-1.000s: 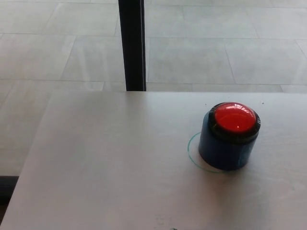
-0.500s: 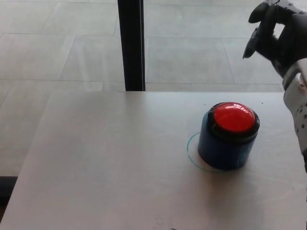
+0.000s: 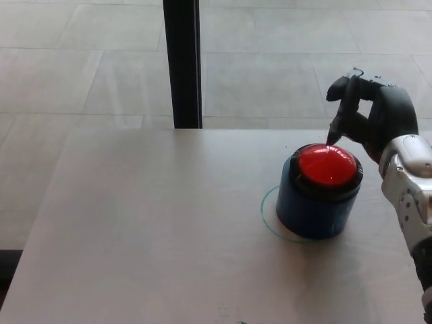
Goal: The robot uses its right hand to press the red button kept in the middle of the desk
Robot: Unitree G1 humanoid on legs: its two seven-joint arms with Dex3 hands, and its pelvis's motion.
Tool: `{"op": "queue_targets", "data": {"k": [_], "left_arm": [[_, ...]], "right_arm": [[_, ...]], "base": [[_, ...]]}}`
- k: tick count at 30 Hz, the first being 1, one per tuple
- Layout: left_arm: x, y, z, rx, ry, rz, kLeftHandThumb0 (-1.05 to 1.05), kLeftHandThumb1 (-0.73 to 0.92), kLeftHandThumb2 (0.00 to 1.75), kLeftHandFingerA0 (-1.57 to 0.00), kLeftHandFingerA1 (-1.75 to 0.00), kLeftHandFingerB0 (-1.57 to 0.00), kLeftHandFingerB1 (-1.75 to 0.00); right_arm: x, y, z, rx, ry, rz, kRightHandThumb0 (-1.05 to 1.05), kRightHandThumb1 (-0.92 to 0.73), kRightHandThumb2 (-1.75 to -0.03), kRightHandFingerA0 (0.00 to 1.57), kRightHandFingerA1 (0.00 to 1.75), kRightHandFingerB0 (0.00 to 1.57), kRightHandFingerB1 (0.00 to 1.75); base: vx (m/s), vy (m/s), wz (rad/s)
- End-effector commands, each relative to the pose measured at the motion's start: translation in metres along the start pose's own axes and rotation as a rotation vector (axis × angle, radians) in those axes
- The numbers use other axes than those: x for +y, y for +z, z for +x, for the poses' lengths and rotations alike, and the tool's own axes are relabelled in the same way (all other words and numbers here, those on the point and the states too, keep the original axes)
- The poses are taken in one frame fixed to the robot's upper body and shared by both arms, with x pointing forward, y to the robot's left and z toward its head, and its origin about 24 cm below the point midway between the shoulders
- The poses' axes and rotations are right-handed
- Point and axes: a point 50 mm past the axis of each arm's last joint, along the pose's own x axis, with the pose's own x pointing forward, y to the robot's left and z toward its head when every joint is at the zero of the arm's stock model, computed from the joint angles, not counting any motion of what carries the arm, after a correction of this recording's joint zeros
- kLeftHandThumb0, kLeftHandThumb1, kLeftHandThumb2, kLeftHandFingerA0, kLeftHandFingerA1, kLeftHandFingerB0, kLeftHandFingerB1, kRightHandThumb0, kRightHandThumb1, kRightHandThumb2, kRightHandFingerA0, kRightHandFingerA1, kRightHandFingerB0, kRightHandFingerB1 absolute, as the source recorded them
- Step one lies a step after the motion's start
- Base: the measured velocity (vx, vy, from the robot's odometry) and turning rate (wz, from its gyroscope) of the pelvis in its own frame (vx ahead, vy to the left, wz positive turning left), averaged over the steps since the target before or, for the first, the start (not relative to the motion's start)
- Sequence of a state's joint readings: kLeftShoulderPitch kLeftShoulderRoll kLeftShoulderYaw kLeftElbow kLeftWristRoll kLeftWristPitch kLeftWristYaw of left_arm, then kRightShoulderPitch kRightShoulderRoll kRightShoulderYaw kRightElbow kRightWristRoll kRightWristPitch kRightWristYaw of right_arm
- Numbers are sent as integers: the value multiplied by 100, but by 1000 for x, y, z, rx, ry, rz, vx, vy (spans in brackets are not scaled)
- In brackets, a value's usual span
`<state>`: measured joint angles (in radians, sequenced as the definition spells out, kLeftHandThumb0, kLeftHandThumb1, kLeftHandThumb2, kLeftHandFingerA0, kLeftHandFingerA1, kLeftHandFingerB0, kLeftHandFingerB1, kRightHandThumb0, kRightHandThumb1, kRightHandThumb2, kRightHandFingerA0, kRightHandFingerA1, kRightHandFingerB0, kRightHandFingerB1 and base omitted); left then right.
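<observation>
One right hand (image 3: 374, 118), fingers curled together, empty, above red button (image 3: 327, 165); black post (image 3: 182, 64) behind desk (image 3: 148, 223).

The button (image 3: 327, 165) sits atop its cylindrical housing (image 3: 314, 209), which stands on the desk (image 3: 155, 229), right of centre, over a drawn circle (image 3: 266, 219). The right hand (image 3: 374, 118) hangs just behind it. A vertical post (image 3: 182, 64) stands beyond the desk's far edge.
</observation>
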<state>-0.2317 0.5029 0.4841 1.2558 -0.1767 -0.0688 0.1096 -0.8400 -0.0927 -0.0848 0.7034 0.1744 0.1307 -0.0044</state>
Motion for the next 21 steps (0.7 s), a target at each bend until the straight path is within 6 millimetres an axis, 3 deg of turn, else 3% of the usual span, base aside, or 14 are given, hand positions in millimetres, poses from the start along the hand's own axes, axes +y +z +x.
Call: {"op": "queue_targets", "data": {"k": [1,10,11,15,21], "left_arm": [[6,5,1,-24,7,6,-41,54,119,-52,-147,-48,-118],[6,7,1,-23,11,-2,-42,56,114,-51,-141,-46,-113],[5,7,1,-15,13,-39,-41,55,115,-49,-146,-41,-114],[6,7,2,-13,27,6,-43,58,108,-55,-141,-47,-110],[5,8,2,-13,22,-37,-43,56,113,-51,-148,-42,-116]], "right_arm": [[1,-13,-4,17,4,-31,-16,-50,-128,90,175,75,164],[10,-34,-10,80,24,-120,-16,-52,-126,92,175,77,162],[9,-35,-11,80,26,-123,-16,-48,-129,92,175,77,162],[5,-39,-13,78,31,-114,-16,-48,-130,93,175,78,160],[-3,-54,-20,109,-11,-83,-16,-47,-130,95,175,79,158]], "base": [[0,0,0],[0,0,0],[0,0,0],[0,0,0],[0,0,0]]}}
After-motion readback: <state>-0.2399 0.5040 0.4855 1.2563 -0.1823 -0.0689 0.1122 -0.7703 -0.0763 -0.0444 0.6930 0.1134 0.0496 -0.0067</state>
